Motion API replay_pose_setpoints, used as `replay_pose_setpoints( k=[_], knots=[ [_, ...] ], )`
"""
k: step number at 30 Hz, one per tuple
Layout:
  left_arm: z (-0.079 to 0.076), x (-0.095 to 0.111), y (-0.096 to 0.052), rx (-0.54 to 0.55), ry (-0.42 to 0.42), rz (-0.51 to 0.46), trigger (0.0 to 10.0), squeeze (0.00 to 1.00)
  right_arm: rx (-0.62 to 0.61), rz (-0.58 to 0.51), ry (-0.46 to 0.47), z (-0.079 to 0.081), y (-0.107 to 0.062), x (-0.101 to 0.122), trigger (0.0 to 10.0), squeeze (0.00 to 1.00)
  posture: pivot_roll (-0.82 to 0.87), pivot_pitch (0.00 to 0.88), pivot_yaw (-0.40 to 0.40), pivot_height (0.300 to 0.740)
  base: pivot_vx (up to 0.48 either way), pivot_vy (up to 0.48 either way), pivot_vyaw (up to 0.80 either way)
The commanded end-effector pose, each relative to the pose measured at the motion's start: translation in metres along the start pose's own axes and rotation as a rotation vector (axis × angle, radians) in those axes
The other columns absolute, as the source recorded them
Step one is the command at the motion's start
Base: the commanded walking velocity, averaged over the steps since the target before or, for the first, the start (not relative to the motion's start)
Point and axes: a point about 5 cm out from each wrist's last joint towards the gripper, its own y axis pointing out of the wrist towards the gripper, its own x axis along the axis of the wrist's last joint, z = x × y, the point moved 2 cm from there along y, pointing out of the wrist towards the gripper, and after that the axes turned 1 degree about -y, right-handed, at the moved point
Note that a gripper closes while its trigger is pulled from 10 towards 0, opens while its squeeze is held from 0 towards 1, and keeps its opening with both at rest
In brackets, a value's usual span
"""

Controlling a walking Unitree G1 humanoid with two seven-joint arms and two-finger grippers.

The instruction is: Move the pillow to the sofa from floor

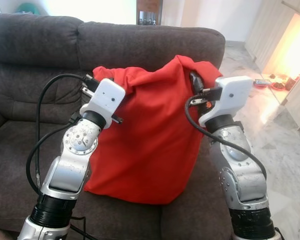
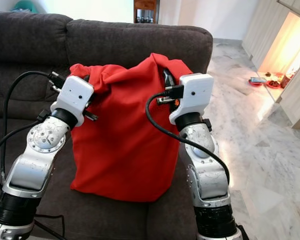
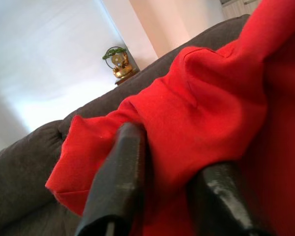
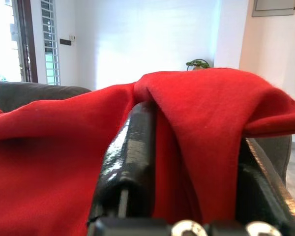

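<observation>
Red fabric pillow [image 1: 150,140] stands upright on the dark grey sofa [image 1: 35,50] — left gripper [image 3: 172,162] and right gripper [image 4: 196,147] fingers clamped on its top corners.

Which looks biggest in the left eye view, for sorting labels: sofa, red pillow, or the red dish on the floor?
1. Sofa
2. Red pillow
3. Red dish, though it sits farther away, which shrinks it.

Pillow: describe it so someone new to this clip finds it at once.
Start at the dark grey sofa. The pillow stands upright on its seat against the backrest, with the left gripper and right gripper pinching its top corners. It is bright red, unlike anything near it.
</observation>
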Motion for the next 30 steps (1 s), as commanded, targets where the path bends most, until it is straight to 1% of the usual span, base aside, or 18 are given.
replay_pose_setpoints(
  k=[1, 4, 11, 13, 15, 17, 21, 26, 27, 28, 30],
  knots=[
    [-0.005, 0.003, 0.0, -0.026, 0.018, -0.005, 10.0, 1.0, 0.005, -0.034, -0.005, 0.0, 0.0, 0.007, 10.0, 1.0, 0.08, 0.024, -0.062, 0.74, 0.0, 0.0, 0.0],
    [-0.005, 0.002, -0.001, -0.024, 0.022, 0.0, 10.0, 1.0, 0.005, -0.032, -0.004, 0.0, 0.0, 0.007, 10.0, 1.0, 0.08, 0.023, -0.062, 0.74, 0.0, 0.0, 0.0],
    [-0.008, -0.002, -0.002, -0.044, 0.075, 0.013, 10.0, 1.0, 0.007, -0.023, -0.005, 0.001, -0.001, 0.004, 10.0, 1.0, 0.08, 0.025, -0.063, 0.74, 0.0, 0.0, 0.0],
    [-0.012, -0.007, -0.004, -0.057, 0.086, 0.028, 10.0, 1.0, 0.01, -0.006, -0.008, 0.001, -0.002, 0.0, 10.0, 1.0, 0.08, 0.025, -0.063, 0.74, 0.0, 0.0, 0.0],
    [-0.012, -0.01, -0.004, -0.052, 0.096, 0.046, 10.0, 1.0, 0.018, 0.024, -0.025, 0.001, -0.003, -0.006, 10.0, 1.0, 0.08, 0.026, -0.064, 0.74, 0.0, 0.0, 0.0],
    [-0.007, -0.014, -0.003, -0.023, 0.116, 0.068, 10.0, 1.0, 0.03, 0.068, -0.041, 0.002, -0.005, -0.015, 10.0, 1.0, 0.08, 0.026, -0.064, 0.74, 0.0, 0.0, 0.0],
    [-0.003, -0.017, -0.004, 0.004, 0.133, 0.085, 10.0, 1.0, 0.054, 0.117, -0.07, 0.004, -0.007, -0.024, 10.0, 1.0, 0.08, 0.027, -0.065, 0.74, 0.0, 0.0, 0.0],
    [-0.001, -0.019, -0.004, 0.019, 0.146, 0.098, 10.0, 1.0, 0.064, 0.132, -0.086, 0.004, -0.007, -0.026, 10.0, 1.0, 0.08, 0.028, -0.066, 0.74, 0.0, 0.0, 0.0],
    [-0.001, -0.022, -0.004, 0.021, 0.15, 0.106, 10.0, 0.42, 0.058, 0.134, -0.108, 0.001, -0.006, -0.025, 10.0, 0.0, 0.08, 0.028, -0.066, 0.74, 0.0, 0.0, 0.0],
    [-0.003, -0.026, -0.005, 0.021, 0.148, 0.12, 10.0, 0.0, 0.038, 0.146, -0.123, -0.005, -0.007, -0.027, 10.0, 0.0, 0.08, 0.026, -0.067, 0.74, 0.0, 0.0, 0.0],
    [-0.004, -0.029, -0.006, 0.021, 0.144, 0.129, 10.0, 0.0, 0.027, 0.151, -0.126, -0.009, -0.007, -0.029, 10.0, 0.0, 0.08, 0.026, -0.067, 0.74, 0.0, 0.0, 0.0]
  ],
)
